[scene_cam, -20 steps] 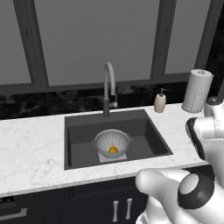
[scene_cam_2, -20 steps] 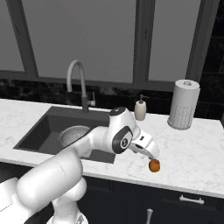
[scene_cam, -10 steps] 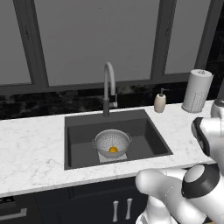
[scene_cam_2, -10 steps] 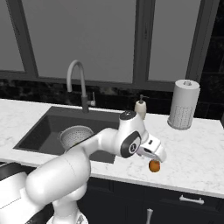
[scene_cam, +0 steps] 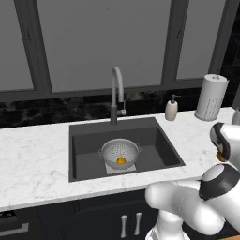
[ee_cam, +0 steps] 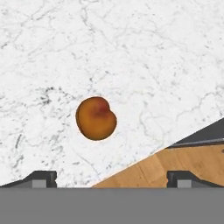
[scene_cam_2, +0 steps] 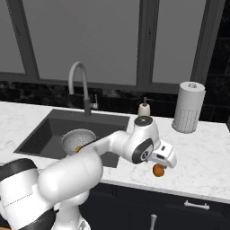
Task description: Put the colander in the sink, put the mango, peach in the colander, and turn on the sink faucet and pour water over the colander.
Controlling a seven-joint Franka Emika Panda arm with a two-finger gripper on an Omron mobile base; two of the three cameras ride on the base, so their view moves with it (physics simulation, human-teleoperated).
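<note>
The silver colander point(scene_cam: 120, 151) sits in the dark sink point(scene_cam: 154, 140), and the yellow-orange mango point(scene_cam: 121, 160) lies inside it. From the right base view the colander point(scene_cam_2: 78, 138) shows behind my arm. On the white marble counter near its front edge rests the orange-red peach point(scene_cam_2: 158, 170), right of the sink. My gripper point(scene_cam_2: 161, 162) hangs just above the peach, not touching it. In the hand view the peach point(ee_cam: 96, 118) lies ahead of the open gripper point(ee_cam: 111, 178), slightly left of centre between the fingertips point(ee_cam: 41, 177). The grey gooseneck faucet point(scene_cam: 116, 91) stands behind the sink with no water running.
A beige soap dispenser point(scene_cam: 171, 108) and a paper towel roll point(scene_cam: 211, 97) stand at the back right of the counter. The counter's front edge point(ee_cam: 144, 155) runs close to the peach, with wooden floor below it. Dark windows back the counter.
My arm has shifted slightly to the right, keeping the hand over the peach. The peach, colander and mango have stayed put, and the jaws have stayed open.
</note>
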